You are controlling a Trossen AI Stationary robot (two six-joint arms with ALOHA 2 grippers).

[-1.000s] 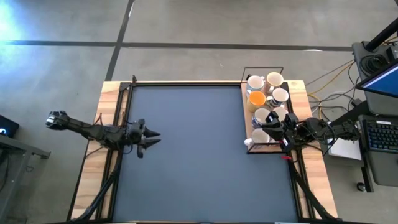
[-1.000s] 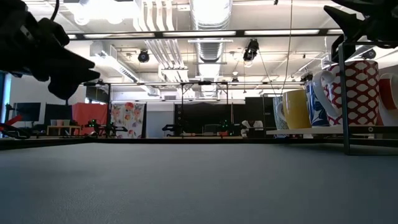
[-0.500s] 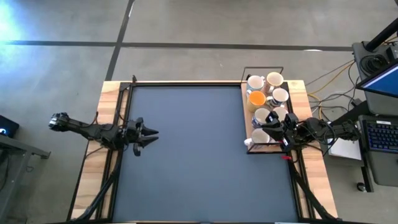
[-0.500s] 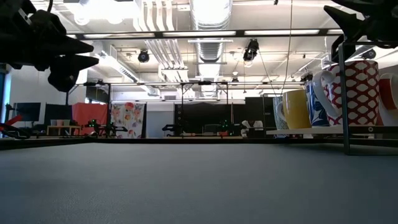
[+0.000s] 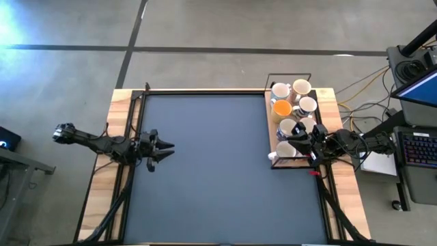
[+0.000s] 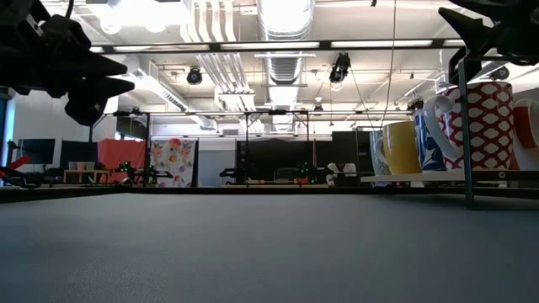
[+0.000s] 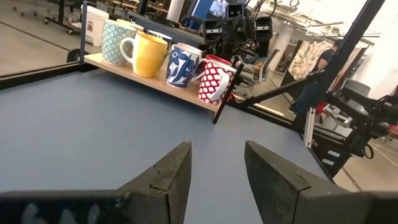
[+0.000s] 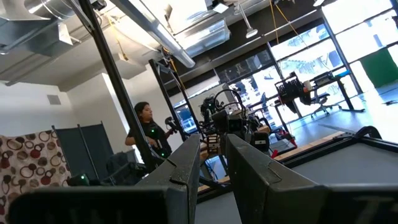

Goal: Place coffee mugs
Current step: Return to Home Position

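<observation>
Several coffee mugs stand upright on a wooden tray [image 5: 269,130] at the table's right edge. One is orange [image 5: 281,108] and the others look white from above [image 5: 301,87]. The left wrist view shows them in a row: teal-patterned [image 7: 115,40], yellow [image 7: 149,54], blue-patterned [image 7: 183,63] and red-patterned [image 7: 214,81]. My left gripper [image 5: 169,147] hovers open over the mat near the table's left edge, pointing level toward the mugs. My right gripper [image 5: 301,139] hangs above the tray's near mugs, tilted upward, fingers [image 8: 189,155] apart with nothing between them.
A black wire frame [image 6: 465,118] rises around the tray. The dark mat [image 5: 212,171] spreads wide between the two arms. Beyond the table are a desk with a keyboard [image 5: 416,147] on the right and, in the right wrist view, a person [image 8: 147,132] far off.
My left gripper has risen a little, rolling somewhat, then has held still. Its fingers have stayed open. The right arm and the mugs have not moved.
</observation>
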